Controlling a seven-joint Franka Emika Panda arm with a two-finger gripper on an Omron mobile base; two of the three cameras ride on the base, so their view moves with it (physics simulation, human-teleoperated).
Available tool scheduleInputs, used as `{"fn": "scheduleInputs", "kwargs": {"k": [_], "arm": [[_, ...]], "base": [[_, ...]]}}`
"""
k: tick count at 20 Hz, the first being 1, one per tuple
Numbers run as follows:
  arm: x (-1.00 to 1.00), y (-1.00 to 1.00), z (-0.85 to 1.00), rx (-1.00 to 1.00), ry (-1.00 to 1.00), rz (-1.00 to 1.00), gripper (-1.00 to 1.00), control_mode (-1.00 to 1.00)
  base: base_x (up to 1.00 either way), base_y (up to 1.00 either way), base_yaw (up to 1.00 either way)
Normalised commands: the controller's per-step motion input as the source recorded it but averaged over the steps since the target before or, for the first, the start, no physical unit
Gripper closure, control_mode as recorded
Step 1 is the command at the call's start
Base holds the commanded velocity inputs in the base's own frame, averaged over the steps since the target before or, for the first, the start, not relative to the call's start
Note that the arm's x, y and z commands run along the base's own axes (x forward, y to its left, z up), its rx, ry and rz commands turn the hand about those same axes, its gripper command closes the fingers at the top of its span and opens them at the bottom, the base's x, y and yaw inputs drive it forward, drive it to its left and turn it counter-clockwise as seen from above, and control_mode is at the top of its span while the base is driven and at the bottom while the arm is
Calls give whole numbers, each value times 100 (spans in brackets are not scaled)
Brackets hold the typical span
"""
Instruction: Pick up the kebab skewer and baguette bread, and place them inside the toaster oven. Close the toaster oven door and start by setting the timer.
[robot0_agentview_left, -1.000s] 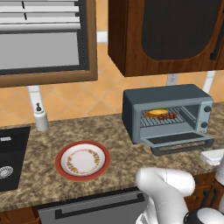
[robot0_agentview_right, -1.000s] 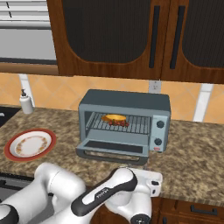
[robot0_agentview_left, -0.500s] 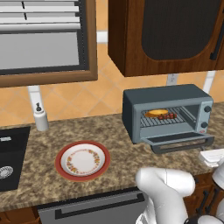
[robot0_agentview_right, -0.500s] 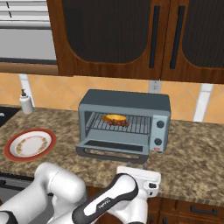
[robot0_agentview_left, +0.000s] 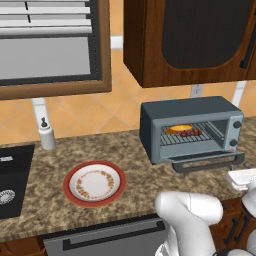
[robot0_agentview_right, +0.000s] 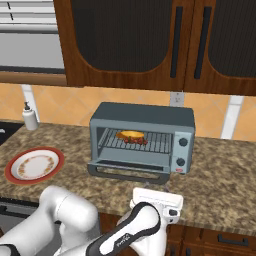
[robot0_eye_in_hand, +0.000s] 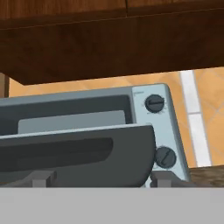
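Baguette bread (robot0_agentview_right: 131, 134) and kebab skewer (robot0_agentview_right: 140, 140) already lie on the toaster oven (robot0_agentview_right: 142, 137) rack, so with your gripper (robot0_eye_in_hand: 97, 178) empty and parted below the toaster oven door (robot0_eye_in_hand: 78, 155), push that stiff, hinged panel up by its front edge.

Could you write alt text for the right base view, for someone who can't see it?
A blue-grey toaster oven sits on a speckled counter, its door dropped open, with baguette bread and a kebab skewer on the rack. A plate lies left.
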Motion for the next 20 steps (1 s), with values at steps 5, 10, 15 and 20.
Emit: {"fn": "scheduleInputs", "kwargs": {"k": [5, 10, 15, 20], "arm": [[49, 51, 0, 0, -7, 0, -100, -100], [54, 57, 0, 0, -2, 1, -100, -100], [57, 64, -3, 0, 0, 0, -100, -100], [60, 67, -7, 0, 0, 0, -100, -100]], "base": [[0, 0, 0], [0, 0, 0], [0, 0, 0], [0, 0, 0]]}}
